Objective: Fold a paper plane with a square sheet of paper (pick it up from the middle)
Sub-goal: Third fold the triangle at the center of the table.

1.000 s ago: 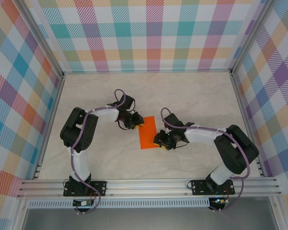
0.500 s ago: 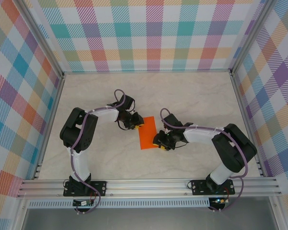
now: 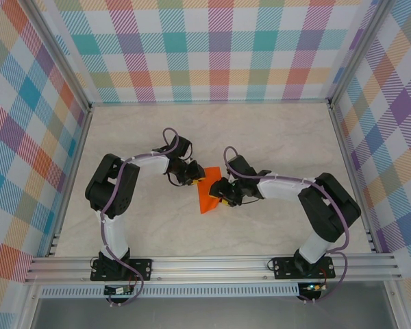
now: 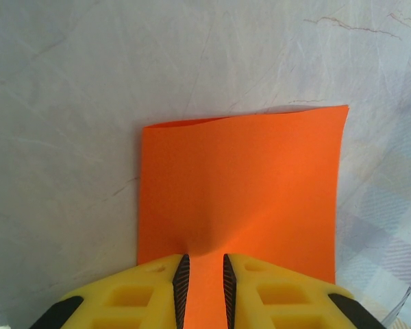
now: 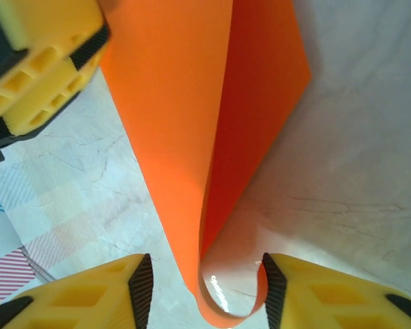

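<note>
Orange paper (image 3: 207, 199) (image 4: 240, 178) (image 5: 171, 103) half-curled between 2 grippers
The paper lies mid-table (image 3: 281, 137), its right side curled up and over. The left gripper (image 3: 195, 179) (image 4: 204, 274) is part open over the paper. The right gripper (image 3: 218, 193) (image 5: 205, 288) is released, jaws apart around the curl.

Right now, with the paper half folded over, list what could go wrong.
1. The right gripper stands open around a loose curl of paper. The curl could spring flat or slip out.
2. The two layers splay apart rather than lining up, so a crease pressed now would likely run skewed.
3. The left gripper is part open over the paper, not pinching it. Any pull could slide the paper out of place.
</note>
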